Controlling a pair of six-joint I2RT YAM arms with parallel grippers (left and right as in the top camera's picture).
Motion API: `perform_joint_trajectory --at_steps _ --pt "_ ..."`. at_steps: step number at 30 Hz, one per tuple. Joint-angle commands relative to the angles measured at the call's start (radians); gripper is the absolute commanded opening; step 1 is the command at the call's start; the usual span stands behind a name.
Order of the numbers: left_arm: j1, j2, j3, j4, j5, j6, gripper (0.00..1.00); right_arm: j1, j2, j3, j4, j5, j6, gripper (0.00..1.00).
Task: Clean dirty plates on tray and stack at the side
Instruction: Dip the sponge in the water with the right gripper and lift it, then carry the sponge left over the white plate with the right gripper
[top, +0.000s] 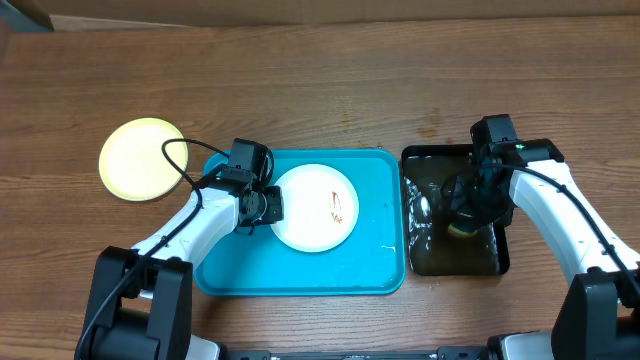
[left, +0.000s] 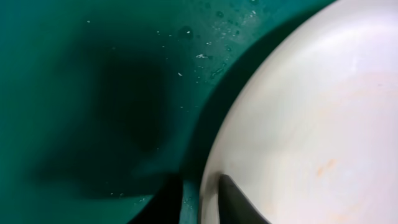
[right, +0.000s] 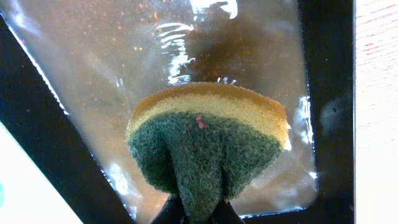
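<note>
left hand: seen narrowly parted astride left rim of white plate on tray, grip not confirmed | right hand: closed on sponge, held within black tray

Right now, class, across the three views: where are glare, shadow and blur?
Overhead: even light, glare on water in the black tray. Left wrist: soft focus, dark shadow on the blue tray beside the white plate. Right wrist: sponge sharp, glare on water.

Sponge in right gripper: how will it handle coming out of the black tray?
Probably soft: the sponge creases where the right gripper pinches it. Likely soaked and drippy, since the black tray holds water. Scouring side looks rough, so unlikely to slip.
</note>
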Motion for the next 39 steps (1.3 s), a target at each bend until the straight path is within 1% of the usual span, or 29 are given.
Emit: perform_joint_trajectory --at_steps 1,3,4,7,8,10,11,13,16,18,20,23,24,30,33,35,39 --pt "-0.005 0.012 -0.007 0.003 -0.023 0.005 0.35 0.005 -0.006 0.010 -0.005 -0.001 -0.014 0.04" --pt "-0.005 0.012 -0.007 0.008 -0.022 0.005 0.38 0.005 -0.006 0.008 -0.003 -0.001 -0.015 0.04" --pt "-0.005 0.012 -0.007 0.009 -0.022 0.005 0.36 0.005 -0.006 0.008 0.000 -0.001 -0.015 0.04" --pt "-0.005 0.011 -0.007 0.009 -0.022 0.005 0.10 0.005 -0.006 0.008 0.011 -0.001 -0.015 0.04" --pt "-0.005 0.012 -0.007 0.009 -0.021 0.005 0.05 0.005 -0.006 0.008 0.012 -0.001 -0.015 0.04" --pt "-0.005 0.011 -0.007 0.009 -0.015 0.005 0.04 0.005 -0.006 0.008 0.011 -0.001 -0.015 0.04" --pt "-0.005 0.011 -0.007 0.009 -0.015 0.005 0.05 0.005 -0.006 0.008 0.010 -0.001 -0.015 0.04" --pt "-0.005 0.011 -0.007 0.009 -0.015 0.005 0.13 0.005 -0.006 0.005 0.011 -0.001 -0.015 0.04" --pt "-0.005 0.012 -0.007 0.015 -0.015 0.005 0.18 0.005 -0.005 -0.005 0.016 -0.001 -0.015 0.04" --pt "-0.005 0.013 -0.007 0.023 -0.016 0.005 0.19 0.005 -0.006 -0.014 0.027 -0.001 -0.015 0.04" --pt "-0.005 0.014 -0.007 0.027 -0.015 0.005 0.18 0.005 -0.005 -0.021 0.046 -0.001 -0.018 0.04" --pt "-0.006 0.015 -0.008 0.020 -0.014 0.005 0.07 0.005 -0.006 0.003 0.037 -0.021 -0.050 0.04" --pt "-0.006 0.015 -0.008 0.016 -0.014 0.005 0.04 0.005 -0.006 0.024 0.019 -0.029 -0.059 0.04" --pt "-0.006 0.015 -0.008 0.004 -0.013 0.005 0.04 0.005 -0.006 0.190 -0.132 -0.034 -0.064 0.04" --pt "-0.006 0.015 -0.008 0.003 0.013 0.006 0.04 0.009 -0.006 0.207 -0.124 -0.044 -0.094 0.04" --pt "-0.006 0.015 -0.008 0.003 0.036 0.011 0.04 0.018 -0.006 0.208 -0.098 -0.112 -0.178 0.04" --pt "-0.006 0.015 -0.008 0.005 0.072 0.052 0.04 0.060 -0.006 0.208 -0.014 -0.282 -0.298 0.04"
